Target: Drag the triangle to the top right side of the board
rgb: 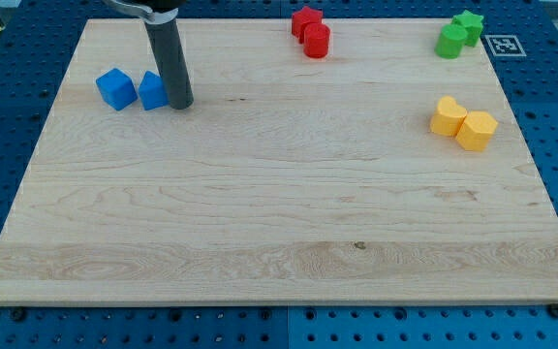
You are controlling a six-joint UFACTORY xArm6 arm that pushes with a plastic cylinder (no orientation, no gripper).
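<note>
A blue triangle block [153, 90] lies at the upper left of the wooden board [279, 213]. A blue cube [115, 88] lies just to its left, a small gap apart. My dark rod comes down from the view's top, and my tip [181, 103] rests on the board against the triangle's right side.
A red star [305, 20] and a red cylinder [317, 41] lie touching at the top centre. A green star [469, 25] and a green cylinder [450, 42] lie at the top right. A yellow heart [447, 115] and a yellow hexagon [477, 130] lie at the right.
</note>
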